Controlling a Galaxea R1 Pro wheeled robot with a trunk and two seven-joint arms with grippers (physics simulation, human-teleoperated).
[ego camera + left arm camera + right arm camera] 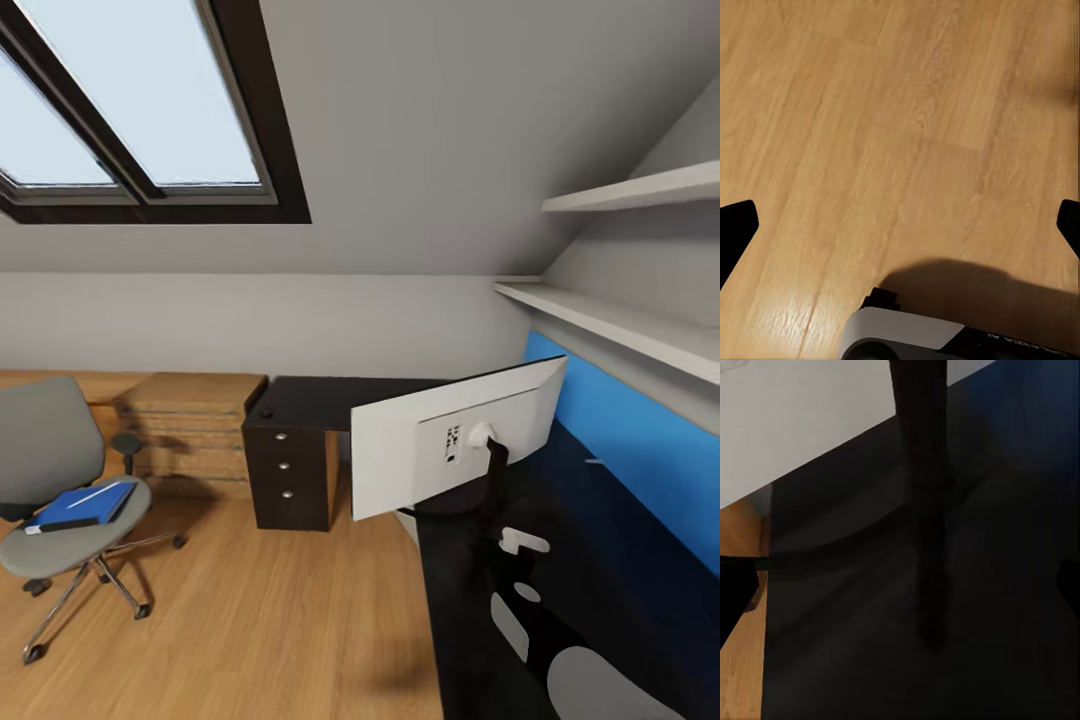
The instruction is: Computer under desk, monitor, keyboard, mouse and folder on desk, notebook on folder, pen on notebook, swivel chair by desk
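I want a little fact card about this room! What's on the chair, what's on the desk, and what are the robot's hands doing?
room: attic bedroom, skylight, wood floor
chair: stands on the floor, apart from the desk
on the chair seat: blue folder with a thin white pen on top
desk: black, drawers with silver knobs
on the desk: monitor, its pale back facing the camera
beside the desk: wooden chest
left gripper: jaws open over bare floor
right gripper: jaws open over the desk by the monitor's foot
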